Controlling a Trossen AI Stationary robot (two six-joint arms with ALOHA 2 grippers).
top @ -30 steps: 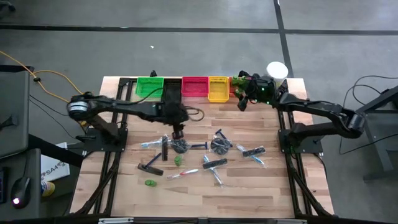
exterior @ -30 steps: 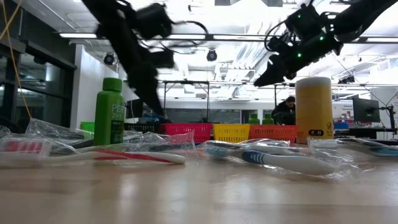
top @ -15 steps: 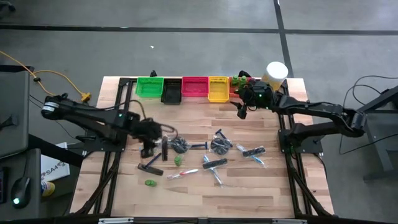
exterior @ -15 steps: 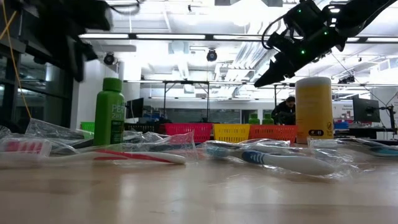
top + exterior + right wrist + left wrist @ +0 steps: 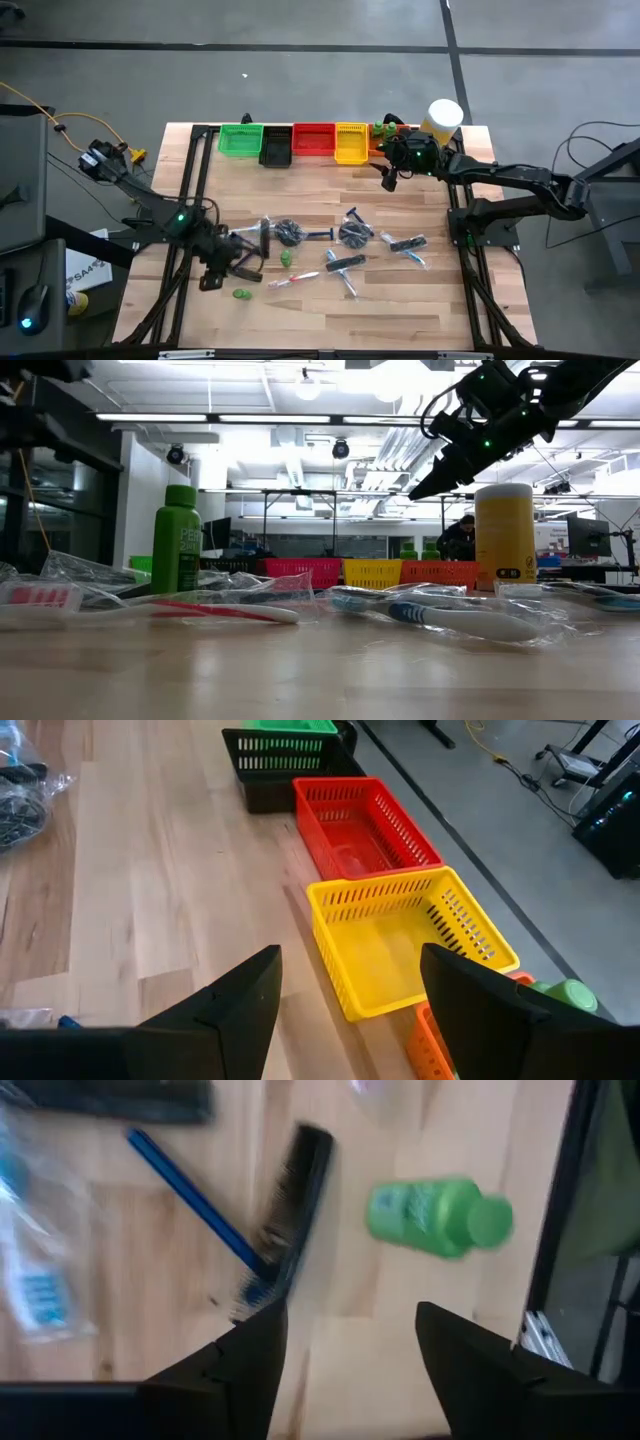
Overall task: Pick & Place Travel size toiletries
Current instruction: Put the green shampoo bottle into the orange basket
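The travel size toiletries lie scattered on the wooden table: wrapped toothbrushes (image 5: 405,245), dark discs (image 5: 354,233), black combs (image 5: 265,238) and little green bottles (image 5: 287,257). My left gripper (image 5: 212,280) hangs open at the near left, pointing steeply down. In its wrist view it (image 5: 350,1360) holds nothing. Beyond it lie a black comb (image 5: 290,1220), a blue toothbrush (image 5: 195,1200) and a green bottle (image 5: 435,1217). My right gripper (image 5: 387,178) hovers open in front of the orange bin (image 5: 400,935) with nothing between its fingers.
Along the far edge stands a row of bins: green (image 5: 240,139), black (image 5: 276,148), red (image 5: 313,140), yellow (image 5: 350,142) and orange (image 5: 378,133). A pale-yellow cylinder with a white lid (image 5: 444,115) stands at the far right. Bare wood lies along the near edge.
My left gripper has swung from above the dark disc near the table's middle toward the near left corner, tipping to point more steeply down. My right gripper has shifted a little toward the table's near edge, away from the bins.
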